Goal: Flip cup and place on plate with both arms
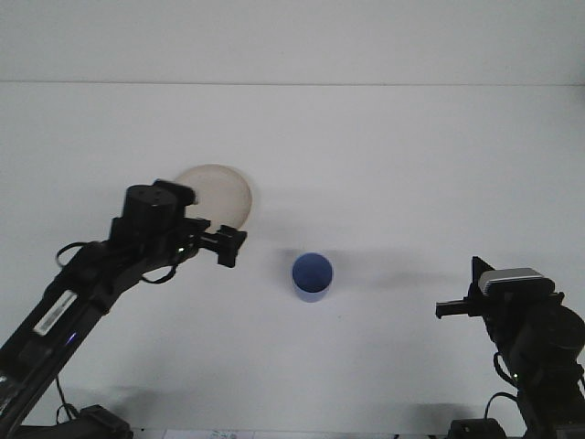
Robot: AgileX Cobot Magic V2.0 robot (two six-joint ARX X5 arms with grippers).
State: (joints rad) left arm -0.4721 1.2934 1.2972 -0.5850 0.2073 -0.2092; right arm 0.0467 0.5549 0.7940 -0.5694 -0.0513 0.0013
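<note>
**A:** Start nearest the camera — what sits at the bottom of the frame?

**B:** At lower right, the right gripper [445, 310] is low beside its dark arm, pointing toward the frame's centre. Whether its fingers are parted or closed I cannot tell; they show only as a thin dark stub. Nothing is in them.

**A:** And the other arm?

**B:** The left arm rises from the lower left corner and reaches diagonally up toward the middle. The left gripper [239, 246] is at its end, left of centre, pointing right. Its fingers are wide open, with a broad gap between the two tips, and they hold nothing.

**A:** Where is the cup relative to those fingers?

**B:** The blue cup [313, 276] stands upright on the white bench [411, 165] just below the middle of the frame, its open mouth facing up. It lies to the right of the left fingers and a little lower in the frame — near, but clearly apart, with bare bench between them. It is well apart from the right gripper.

**A:** Farther back?

**B:** The cream plate [224, 190] lies flat at upper left of centre, beyond the left gripper. The wrist covers its lower left part. The plate carries nothing visible.
</note>
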